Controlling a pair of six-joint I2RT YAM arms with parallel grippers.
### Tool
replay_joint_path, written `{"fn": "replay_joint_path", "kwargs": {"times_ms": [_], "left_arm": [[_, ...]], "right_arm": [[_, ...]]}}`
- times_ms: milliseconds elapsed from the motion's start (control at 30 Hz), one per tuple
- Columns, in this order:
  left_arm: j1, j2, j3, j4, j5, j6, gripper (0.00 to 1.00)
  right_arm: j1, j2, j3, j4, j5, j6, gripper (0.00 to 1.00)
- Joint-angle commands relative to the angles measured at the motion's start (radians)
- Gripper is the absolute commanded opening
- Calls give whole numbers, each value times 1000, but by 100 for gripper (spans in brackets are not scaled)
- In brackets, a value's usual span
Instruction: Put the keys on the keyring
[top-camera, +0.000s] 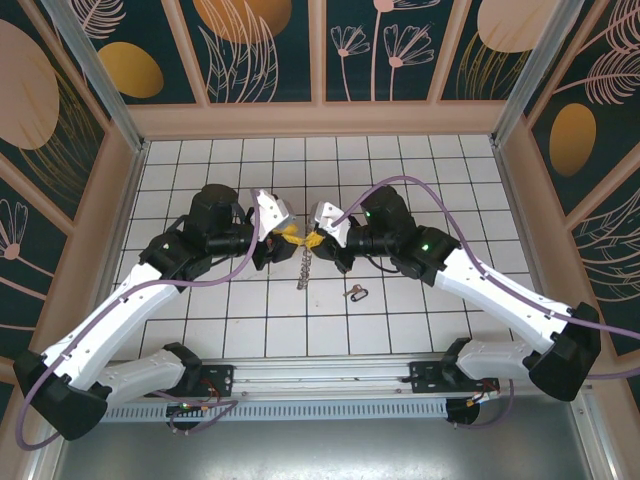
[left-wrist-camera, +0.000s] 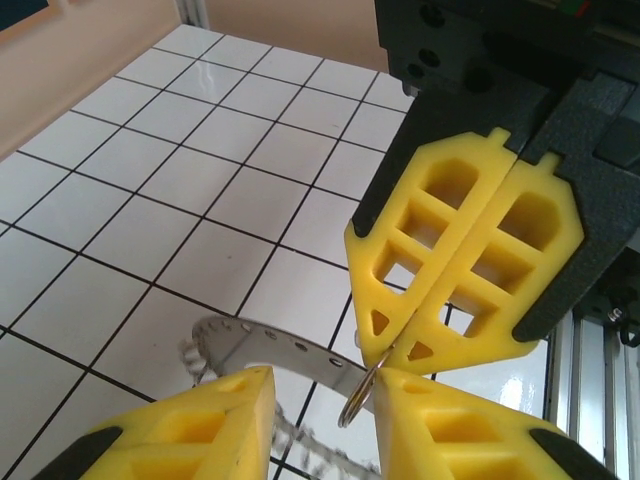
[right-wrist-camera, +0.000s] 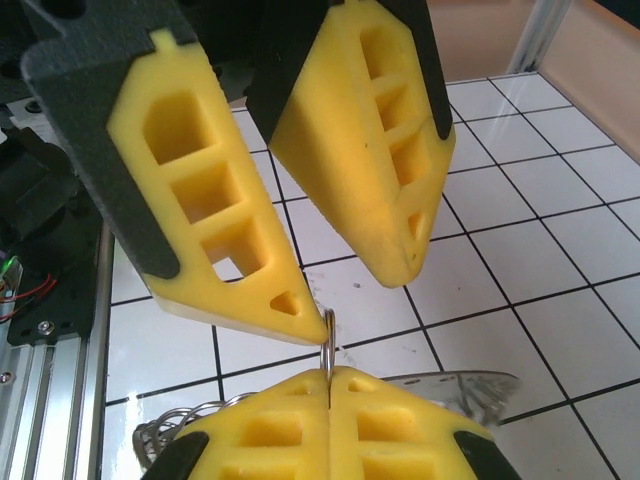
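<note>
the white tiled table (top-camera: 400, 170) takes up the middle of the top view, with patterned walls round it. the left arm (top-camera: 120, 310) and right arm (top-camera: 500, 285) reach in from the near edge and meet tip to tip over the middle of the table.

the right gripper (right-wrist-camera: 330, 375) has its yellow fingers pressed flat together, pinching the thin metal ring (right-wrist-camera: 327, 345) edge-on at the very tips. the ring stands upright out of that pinch. the left gripper (right-wrist-camera: 350, 300) faces it with fingers spread. one finger (right-wrist-camera: 220, 200) has its tip touching the top of the ring, and the other finger hangs apart from it. in the left wrist view the ring sits in the gap between the left fingers, and they are not closed on it.

a short chain (top-camera: 303, 268) hangs down from the point where the grippers meet, its lower end near the tiles. a curved metal strip (left-wrist-camera: 260, 345) with a row of small holes shows just below the ring, blurred. i cannot tell how it joins the ring.

one key (top-camera: 355, 293) lies flat on the table, near the chain's end but apart from it, on the right arm's side and nearer the bases.
</note>
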Motion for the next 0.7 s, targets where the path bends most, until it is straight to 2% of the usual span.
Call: {"fn": "replay_joint_path", "kwargs": {"times_ms": [0,367,467,500,667], "left_arm": [[-5,14,27,-27,3,29,31],[-5,34,27,-25,52,29,22],[-7,36,28,-20,67,27,3],[-6,38,29,-20,75,27,0],[-6,32,25,2,103,20,0]], "right_arm": [[15,-15,48,-2,-3,-28,0],[20,-6,75,-24,-37,-54,0],[20,0,81,-43,-37,-65,0],[20,1,84,-47,-39,-67,0],[19,-8,78,-29,-39,-66,0]]}}
